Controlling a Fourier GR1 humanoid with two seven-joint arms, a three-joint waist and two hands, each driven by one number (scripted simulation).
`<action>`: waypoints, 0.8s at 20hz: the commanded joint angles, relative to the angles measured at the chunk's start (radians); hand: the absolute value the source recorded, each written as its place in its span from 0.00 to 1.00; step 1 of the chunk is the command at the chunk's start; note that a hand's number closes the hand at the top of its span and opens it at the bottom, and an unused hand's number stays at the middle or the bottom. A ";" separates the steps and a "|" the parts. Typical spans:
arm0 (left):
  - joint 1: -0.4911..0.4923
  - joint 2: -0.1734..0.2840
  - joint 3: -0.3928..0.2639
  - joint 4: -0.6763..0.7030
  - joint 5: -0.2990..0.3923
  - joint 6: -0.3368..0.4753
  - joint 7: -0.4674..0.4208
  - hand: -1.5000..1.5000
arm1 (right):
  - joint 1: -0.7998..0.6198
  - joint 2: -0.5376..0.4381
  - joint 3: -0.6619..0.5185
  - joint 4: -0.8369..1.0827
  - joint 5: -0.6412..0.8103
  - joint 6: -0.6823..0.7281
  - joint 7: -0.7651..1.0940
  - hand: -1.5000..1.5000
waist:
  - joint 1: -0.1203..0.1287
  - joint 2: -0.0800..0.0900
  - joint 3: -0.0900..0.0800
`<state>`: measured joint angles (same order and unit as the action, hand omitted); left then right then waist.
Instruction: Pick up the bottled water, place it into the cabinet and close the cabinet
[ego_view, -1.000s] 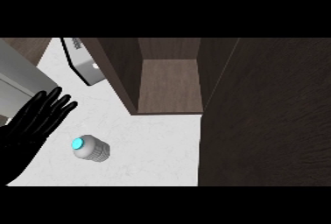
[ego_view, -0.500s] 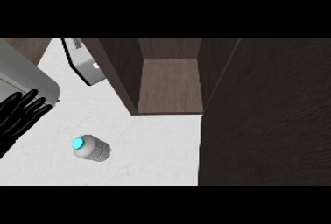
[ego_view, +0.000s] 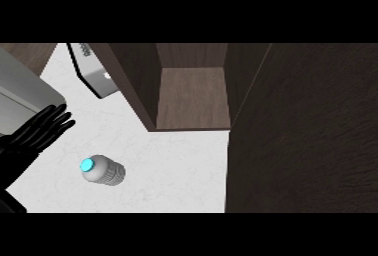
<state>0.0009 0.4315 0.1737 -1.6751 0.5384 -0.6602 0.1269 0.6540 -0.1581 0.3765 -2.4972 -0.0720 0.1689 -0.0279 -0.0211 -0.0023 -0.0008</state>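
The bottle (ego_view: 102, 170) is standing upright on the white counter (ego_view: 177, 175), seen from almost directly above: a bright blue cap is facing the viewer and the ribbed grey body is showing below it toward 4 o'clock. Nothing is touching it.

The left hand (ego_view: 38, 131) is sitting at about 10 o'clock from the bottle, near but clearly apart from it. Its fingers are straight and spread, pointing toward 1 o'clock, and it is holding nothing. The right hand is not showing in the head view.

The open cabinet (ego_view: 193, 95) is lying at about 1 o'clock from the bottle, well apart across bare counter. Its brown floor is visible between dark side walls, and nothing is visible inside it. A large dark panel (ego_view: 303, 135), probably the open door, is filling the view from 2 to 5 o'clock. A grey appliance (ego_view: 29, 87) is occupying the far left at 10 o'clock, and a pale tilted object (ego_view: 96, 75) is resting at about 12 o'clock.

Judged step: reaching for the bottle, with the grasp not yet made. To perform it well:

1. Keep the fingers spread until the palm is beside the ribbed body.
2. Approach from the 9 o'clock side, low on the body rather than over the cap, so the bottle is not being tipped.
3. Close around the body only once the thumb and fingers are flanking it.
4. Plan the carry toward 1 o'clock, clearing the cabinet's near wall.
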 joint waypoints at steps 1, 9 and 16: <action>-0.062 -0.025 -0.014 0.157 -0.109 -0.027 -0.057 0.00 | 0.136 -0.050 0.021 -0.170 0.019 0.028 -0.018 0.00 | -0.017 -0.001 0.000; -0.088 -0.085 -0.054 0.428 -0.228 -0.092 -0.172 0.00 | 0.167 -0.082 0.028 -0.174 0.025 0.018 -0.070 0.00 | -0.011 0.002 -0.001; -0.229 -0.105 -0.060 0.742 -0.424 -0.070 -0.401 0.00 | 0.250 -0.111 0.073 -0.173 0.050 0.015 -0.161 0.00 | -0.026 0.003 -0.002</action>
<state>-0.1641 0.3395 0.1218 -1.0766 0.1898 -0.7343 -0.1833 0.8216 -0.2227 0.4529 -2.4964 -0.0356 0.1751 -0.2109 -0.0403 0.0007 -0.0028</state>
